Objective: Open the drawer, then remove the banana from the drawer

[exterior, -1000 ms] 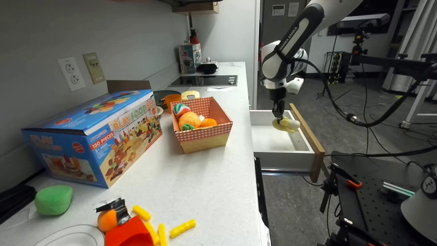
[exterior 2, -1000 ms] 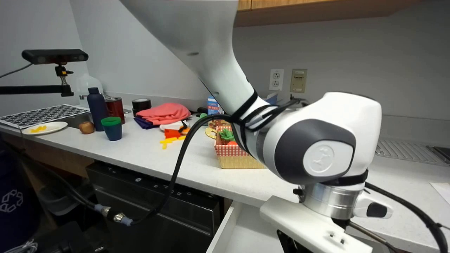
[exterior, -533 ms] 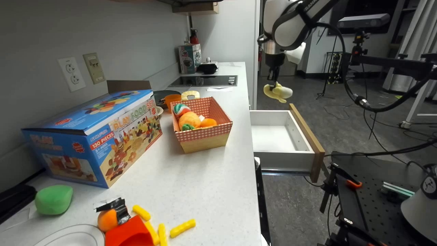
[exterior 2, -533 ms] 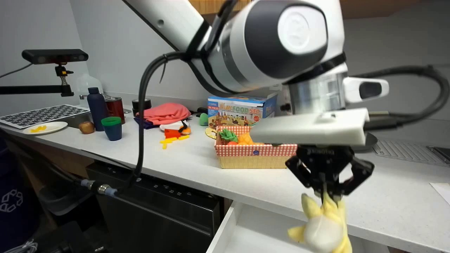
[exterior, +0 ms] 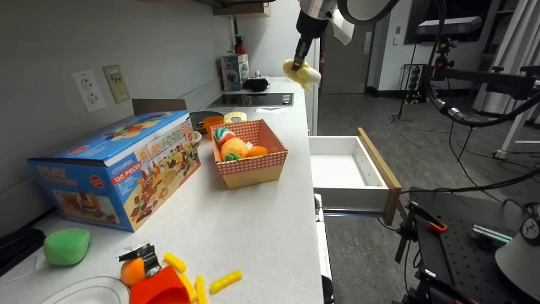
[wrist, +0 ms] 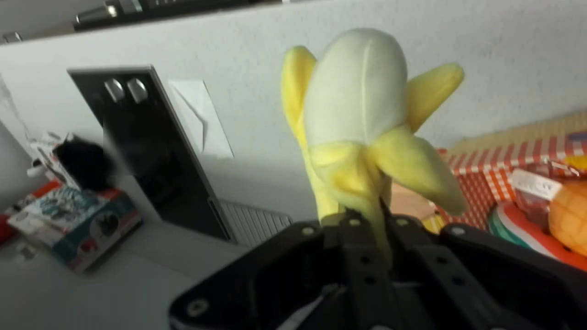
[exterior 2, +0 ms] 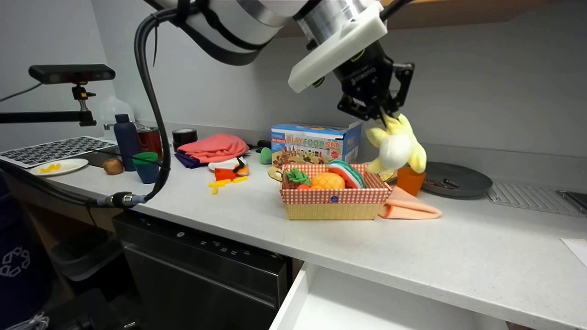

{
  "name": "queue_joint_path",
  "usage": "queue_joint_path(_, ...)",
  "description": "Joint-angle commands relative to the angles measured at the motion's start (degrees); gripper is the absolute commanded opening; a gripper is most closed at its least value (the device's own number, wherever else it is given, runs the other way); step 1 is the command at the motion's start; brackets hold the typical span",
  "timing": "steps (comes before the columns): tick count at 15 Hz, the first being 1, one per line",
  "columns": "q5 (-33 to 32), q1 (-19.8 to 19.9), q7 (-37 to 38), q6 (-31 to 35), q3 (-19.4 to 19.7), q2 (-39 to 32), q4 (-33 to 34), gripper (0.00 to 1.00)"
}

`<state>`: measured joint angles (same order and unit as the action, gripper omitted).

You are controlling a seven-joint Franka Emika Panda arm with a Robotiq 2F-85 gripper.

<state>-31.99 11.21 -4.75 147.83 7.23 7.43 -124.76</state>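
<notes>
The banana is a yellow and white plush toy with peeled-back flaps. My gripper (exterior: 298, 65) is shut on a yellow part of the banana (exterior: 310, 76) and holds it in the air. In an exterior view the gripper (exterior 2: 384, 114) is tilted, with the banana (exterior 2: 396, 149) hanging from its fingertips above the counter, behind the basket's right end. In the wrist view the banana (wrist: 357, 96) sticks out from the closed fingers (wrist: 369, 215). The white drawer (exterior: 339, 171) with a wooden front stands open below the counter edge; its inside also shows in an exterior view (exterior 2: 367, 302).
A red-checked basket (exterior: 253, 171) with toy fruit stands on the counter (exterior: 253, 236). A play food box (exterior: 156, 169) is beside it. A dark pan (exterior 2: 456, 178), orange cup (exterior 2: 409, 181) and peach cloth (exterior 2: 408, 206) lie near it. A cooktop (exterior: 253, 99) is farther along.
My gripper has lifted the banana up out of the drawer and carried it over toward the counter and basket. The gripper has tilted. The drawer stays open.
</notes>
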Motion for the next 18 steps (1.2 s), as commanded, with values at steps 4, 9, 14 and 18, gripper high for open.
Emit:
queue_joint_path(4, -0.7, -1.4, 1.7, 20.7, -1.9, -6.7, 1.3, 0.01)
queue_joint_path(9, 13.0, -2.6, -8.3, 27.3, -4.7, -15.7, 1.6, 0.01)
queue_joint_path(14, 23.5, 0.2, -18.3, 24.3, -13.6, -20.5, 4.3, 0.23)
queue_joint_path(18, 20.5, -1.5, -16.0, 21.6, -12.2, -19.4, 5.6, 0.55)
